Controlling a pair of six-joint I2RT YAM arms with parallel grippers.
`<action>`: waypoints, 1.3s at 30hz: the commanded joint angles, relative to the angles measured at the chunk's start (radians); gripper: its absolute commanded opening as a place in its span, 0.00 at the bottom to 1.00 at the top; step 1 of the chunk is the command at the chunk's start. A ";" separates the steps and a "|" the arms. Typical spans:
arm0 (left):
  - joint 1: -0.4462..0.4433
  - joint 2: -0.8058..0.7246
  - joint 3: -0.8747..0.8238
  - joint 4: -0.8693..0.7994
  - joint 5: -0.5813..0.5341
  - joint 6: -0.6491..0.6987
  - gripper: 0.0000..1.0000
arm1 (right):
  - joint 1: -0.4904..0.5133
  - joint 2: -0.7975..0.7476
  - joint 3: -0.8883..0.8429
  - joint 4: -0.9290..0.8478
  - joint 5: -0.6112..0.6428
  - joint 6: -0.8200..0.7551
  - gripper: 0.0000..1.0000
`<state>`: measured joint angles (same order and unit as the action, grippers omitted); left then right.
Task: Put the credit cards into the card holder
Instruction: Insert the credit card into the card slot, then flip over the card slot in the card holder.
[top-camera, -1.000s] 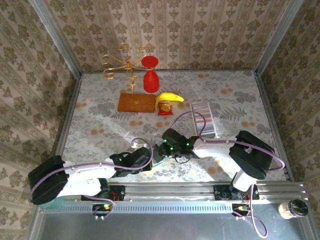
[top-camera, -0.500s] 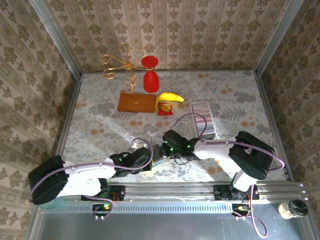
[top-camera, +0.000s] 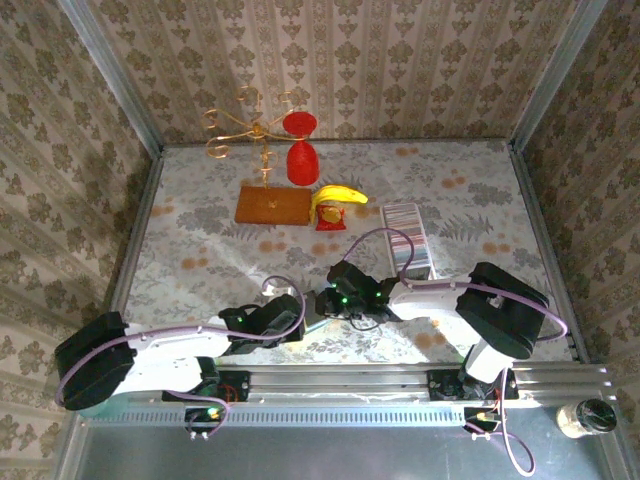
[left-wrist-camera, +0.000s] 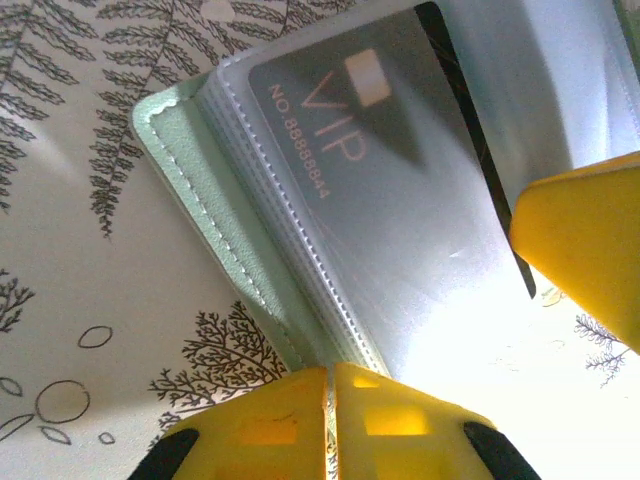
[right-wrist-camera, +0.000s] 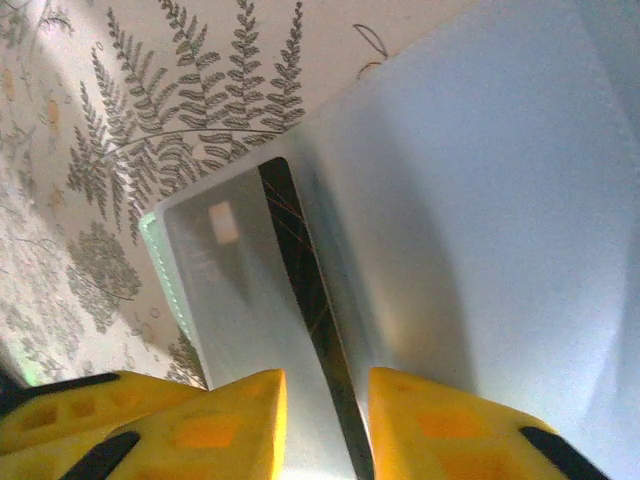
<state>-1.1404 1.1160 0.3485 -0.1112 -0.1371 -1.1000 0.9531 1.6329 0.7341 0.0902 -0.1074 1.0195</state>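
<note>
The card holder (left-wrist-camera: 190, 170), pale green with clear sleeves, lies open on the table close to the arm bases. A dark VIP card (left-wrist-camera: 340, 130) sits inside one sleeve. My left gripper (left-wrist-camera: 331, 385) is shut on the holder's near edge, by the fold. My right gripper (right-wrist-camera: 325, 400) is open, its yellow fingers on either side of the card's dark edge (right-wrist-camera: 300, 250), and one finger (left-wrist-camera: 590, 250) rests over the sleeve. In the top view the left gripper (top-camera: 300, 318) and right gripper (top-camera: 335, 300) meet over the holder. More credit cards (top-camera: 405, 228) stand as a striped row further right.
A long clear tray (top-camera: 425, 262) holds the card row. At the back are a banana (top-camera: 338, 195) on a red stand (top-camera: 328, 217), a brown board (top-camera: 273, 205), a red goblet (top-camera: 302, 160) and a gold wire stand (top-camera: 245, 125). Patterned walls close in the table.
The right gripper's jaws have parted from the card, and the right wrist has shifted slightly. The left arm has kept its hold and barely moved.
</note>
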 joint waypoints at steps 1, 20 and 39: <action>-0.009 -0.036 -0.017 -0.036 -0.030 -0.005 0.12 | 0.007 -0.069 0.025 -0.129 0.086 -0.037 0.33; 0.153 -0.131 -0.024 -0.057 0.038 0.065 0.41 | 0.013 -0.092 0.069 -0.282 0.242 -0.079 0.43; 0.200 0.019 -0.001 0.077 0.103 0.100 0.35 | 0.016 -0.019 0.111 -0.358 0.271 -0.095 0.49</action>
<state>-0.9474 1.1160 0.3378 -0.0658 -0.0486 -1.0237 0.9649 1.5890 0.8234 -0.2363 0.1261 0.9367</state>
